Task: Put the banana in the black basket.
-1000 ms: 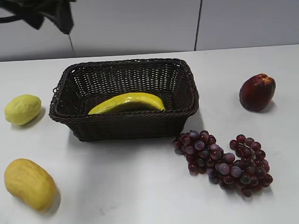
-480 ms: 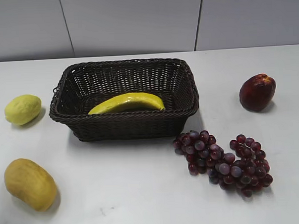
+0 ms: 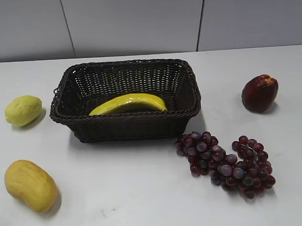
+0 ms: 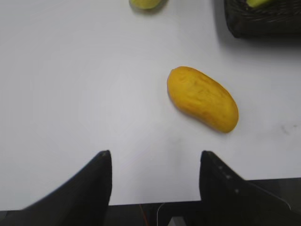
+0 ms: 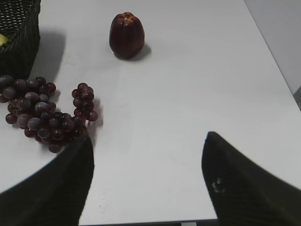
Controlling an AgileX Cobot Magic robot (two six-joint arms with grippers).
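Note:
The banana (image 3: 128, 103) lies inside the black basket (image 3: 125, 126) at the table's middle, along its front wall. A corner of the basket shows at the top right of the left wrist view (image 4: 263, 21) and at the top left of the right wrist view (image 5: 19, 42). My left gripper (image 4: 155, 157) is open and empty above the table's front left edge. My right gripper (image 5: 148, 141) is open and empty above the table's front right. Neither gripper shows in the exterior view.
A yellow-orange mango (image 3: 30, 185) (image 4: 203, 99) lies front left and a pale lemon (image 3: 23, 110) left of the basket. A bunch of dark grapes (image 3: 226, 162) (image 5: 44, 113) lies front right. A dark red apple (image 3: 260, 92) (image 5: 127, 35) sits at the right.
An arm seen at the top left of the exterior view one second ago has left that view. The fruit and the basket have not moved.

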